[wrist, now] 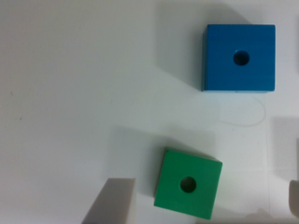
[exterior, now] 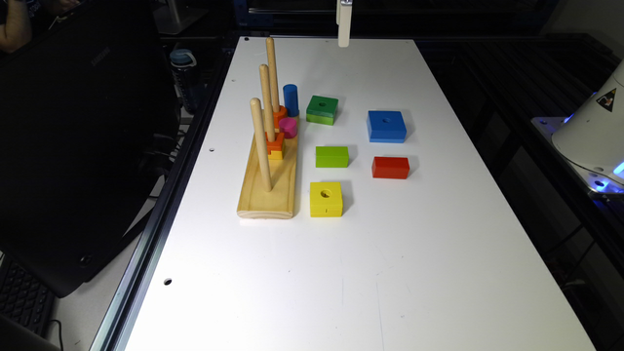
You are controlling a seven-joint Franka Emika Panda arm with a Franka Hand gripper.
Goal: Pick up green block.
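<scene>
The white table (exterior: 438,234) runs long beneath the claw (exterior: 344,23), which hangs high over the table's far end, nothing between its fingers; the wrist view catches one pale finger (wrist: 112,201) at one edge of the picture and a sliver of the other at the opposite edge, so the jaws stand wide apart and grip nothing. Below the claw and off toward the exterior view's left lies the wooden peg board (exterior: 269,187) with three upright dowels, orange pieces threaded on two of them. The blue square block (exterior: 386,126), with a centre hole, lies nearer the camera than the claw, toward the exterior view's right. The green block (exterior: 322,109), dark green top with a round hole over a lime layer, sits flat on the table, just left of the claw's line and well below it; in the wrist view it lies between the fingers, untouched (wrist: 188,183). Farther from the claw lie the yellow holed block (exterior: 326,199), the lime rectangular block (exterior: 332,156) and the red rectangular block (exterior: 390,167). Beside the board stand a blue cylinder (exterior: 291,99) and a pink cylinder (exterior: 288,127).
</scene>
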